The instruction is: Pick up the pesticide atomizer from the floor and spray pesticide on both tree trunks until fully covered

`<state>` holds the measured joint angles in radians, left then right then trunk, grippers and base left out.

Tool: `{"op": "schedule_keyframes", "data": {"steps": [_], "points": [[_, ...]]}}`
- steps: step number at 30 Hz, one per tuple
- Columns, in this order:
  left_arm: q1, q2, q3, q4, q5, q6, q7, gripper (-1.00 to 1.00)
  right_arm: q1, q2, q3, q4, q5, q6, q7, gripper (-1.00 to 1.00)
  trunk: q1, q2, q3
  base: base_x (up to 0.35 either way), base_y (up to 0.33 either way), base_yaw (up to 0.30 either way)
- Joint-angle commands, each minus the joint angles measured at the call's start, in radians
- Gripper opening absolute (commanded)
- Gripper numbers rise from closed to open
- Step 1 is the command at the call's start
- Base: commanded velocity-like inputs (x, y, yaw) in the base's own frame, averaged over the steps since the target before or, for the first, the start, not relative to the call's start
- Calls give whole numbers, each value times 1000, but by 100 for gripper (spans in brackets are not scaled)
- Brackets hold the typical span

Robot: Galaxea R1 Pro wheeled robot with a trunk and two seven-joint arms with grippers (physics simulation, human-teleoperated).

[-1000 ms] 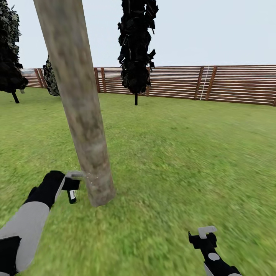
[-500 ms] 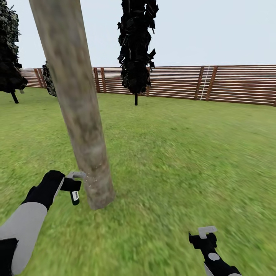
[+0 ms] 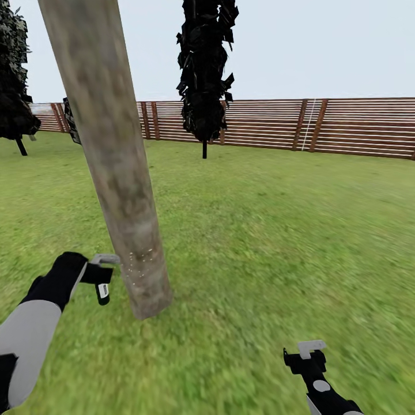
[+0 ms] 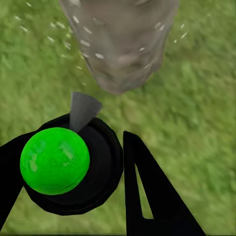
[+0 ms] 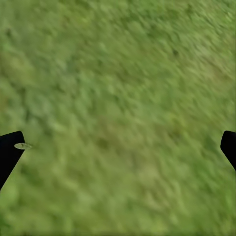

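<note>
Left gripper: low at the left of the head view, just beside the foot of the tree trunk; its jaws are closed around the pesticide atomizer, one black finger pressed against the black body.
Pesticide atomizer: held off the grass in the left gripper; in the left wrist view it shows a round black body with a bright green ball on top and a grey nozzle aimed at the trunk base.
Tree trunk: thick pale grey-tan mottled column, leaning in the head view, rooted in the lawn a little left of centre; the nozzle sits near it but does not touch it.
Spray: fine white specks dot the lower trunk at the height of the nozzle; in the left wrist view specks also float around the trunk and over the grass.
Right gripper: low at the right of the head view, well apart from the trunk, over bare grass; the right wrist view shows its two dark fingertips at opposite edges, so the jaws are spread wide and hold nothing.
Lawn: green grass all around.
Fence: brown horizontal slats along the far edge.
Conifer: narrow, dark, standing before the fence.
</note>
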<state>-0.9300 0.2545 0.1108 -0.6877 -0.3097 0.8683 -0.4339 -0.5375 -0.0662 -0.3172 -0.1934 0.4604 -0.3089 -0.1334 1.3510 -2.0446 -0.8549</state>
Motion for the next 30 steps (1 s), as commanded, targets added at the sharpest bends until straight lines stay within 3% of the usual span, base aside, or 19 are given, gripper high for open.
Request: {"op": "schedule_keyframes", "data": {"steps": [1,7,13,18,30], "points": [[1,1,4,-1,-9,3,-9,-100,-1,0,-6,2,11,-4,-3,100,0,0,-1,0,0,0],[-7,19,7,-1,-8,6,-10,-100,-1,0,-6,2,11,-4,-3,100,0,0,-1,0,0,0],[-10,-24,0,-3,-5,8,-9,-100,-1,2,-6,2,11,-4,-3,100,0,0,-1,0,0,106],[3,-17,0,-41,-7,9,-9,-100,-1,2,-6,2,11,-4,-3,100,0,0,-1,18,-18,133],[13,-24,-1,-45,-9,6,-4,-100,-1,2,-6,2,11,-4,-3,100,0,0,-1,-11,-252,2]]}}
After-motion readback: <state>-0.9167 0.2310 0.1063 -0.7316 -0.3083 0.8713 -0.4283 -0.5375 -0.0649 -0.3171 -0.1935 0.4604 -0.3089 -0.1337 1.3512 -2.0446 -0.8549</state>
